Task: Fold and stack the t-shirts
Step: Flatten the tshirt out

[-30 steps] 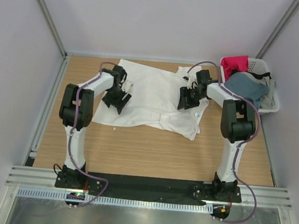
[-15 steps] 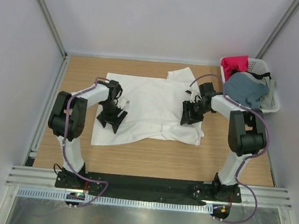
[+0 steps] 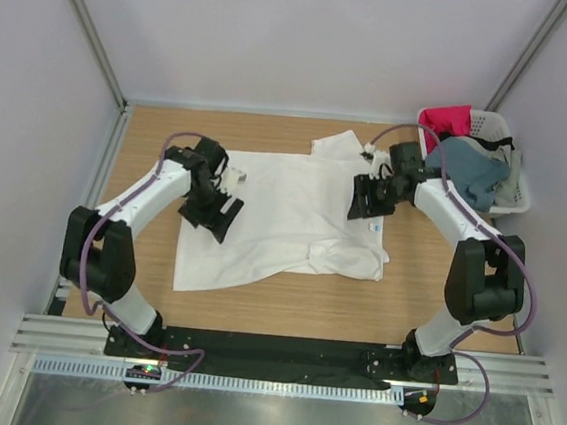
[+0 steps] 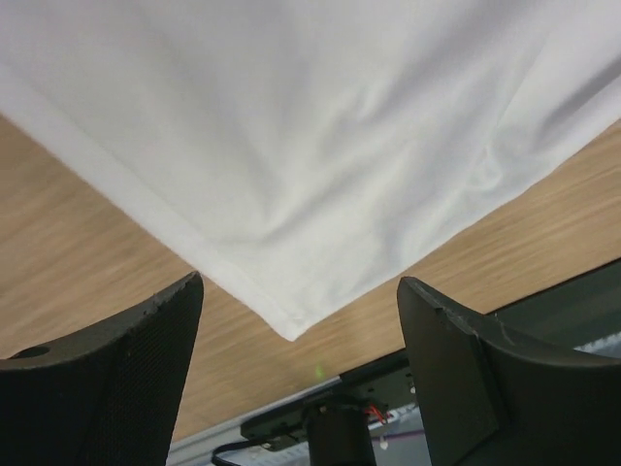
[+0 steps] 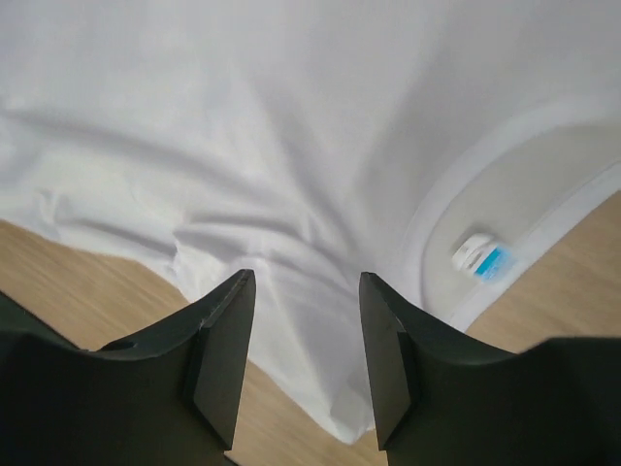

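The left gripper [image 4: 299, 291] and the right gripper [image 5: 306, 282] are both hanging, the left with fingers wide apart and the right with fingers half open, holding nothing, with the white t-shirt [image 4: 320, 146] lying under them.

The top camera looked down from behind the bases over the table [image 3: 405, 305], while each wrist camera peered close past the left pincer [image 4: 301, 282] or right pincer [image 5: 306, 274] at the shirt [image 3: 284, 203] beyond its tips, shared by all views.

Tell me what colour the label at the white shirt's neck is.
The label is blue and white; right wrist view.
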Controlling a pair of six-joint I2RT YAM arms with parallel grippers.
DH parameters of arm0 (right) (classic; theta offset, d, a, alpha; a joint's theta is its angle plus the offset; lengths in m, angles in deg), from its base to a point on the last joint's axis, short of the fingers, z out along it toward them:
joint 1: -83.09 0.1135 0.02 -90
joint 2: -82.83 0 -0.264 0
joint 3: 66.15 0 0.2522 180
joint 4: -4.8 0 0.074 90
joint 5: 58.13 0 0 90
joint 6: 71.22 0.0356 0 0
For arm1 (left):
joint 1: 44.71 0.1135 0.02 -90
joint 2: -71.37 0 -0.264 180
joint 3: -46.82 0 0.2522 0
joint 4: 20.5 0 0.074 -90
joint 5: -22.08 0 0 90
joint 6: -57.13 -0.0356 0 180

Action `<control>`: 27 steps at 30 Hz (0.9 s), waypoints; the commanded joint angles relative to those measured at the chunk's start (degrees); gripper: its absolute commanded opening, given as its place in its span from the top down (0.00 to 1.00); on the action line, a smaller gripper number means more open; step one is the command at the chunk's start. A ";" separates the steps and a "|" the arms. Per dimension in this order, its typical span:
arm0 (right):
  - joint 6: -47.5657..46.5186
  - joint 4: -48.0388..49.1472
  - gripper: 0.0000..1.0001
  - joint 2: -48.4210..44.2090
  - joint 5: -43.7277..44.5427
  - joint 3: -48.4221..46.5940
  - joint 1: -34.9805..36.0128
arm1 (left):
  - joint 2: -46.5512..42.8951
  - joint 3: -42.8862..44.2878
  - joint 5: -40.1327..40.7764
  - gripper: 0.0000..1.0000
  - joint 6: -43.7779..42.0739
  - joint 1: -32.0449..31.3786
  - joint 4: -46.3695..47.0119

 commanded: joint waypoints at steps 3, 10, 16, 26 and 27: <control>1.31 6.92 0.46 6.24 6.94 -20.33 0.03 | -2.98 9.85 7.70 0.17 -2.79 2.60 6.62; 0.17 7.46 0.44 26.63 12.49 -50.71 -0.85 | 6.78 20.29 12.82 0.21 -0.34 9.11 12.68; 1.57 6.57 0.44 41.41 12.75 -66.75 -2.17 | 15.91 28.21 10.45 0.25 3.18 14.38 14.01; 2.01 9.82 0.45 48.62 13.55 -69.40 -3.75 | 27.52 38.15 5.35 0.25 5.47 17.03 13.14; 2.28 10.17 0.45 49.15 13.46 -70.27 -3.93 | 28.40 38.85 4.73 0.25 5.64 17.11 12.87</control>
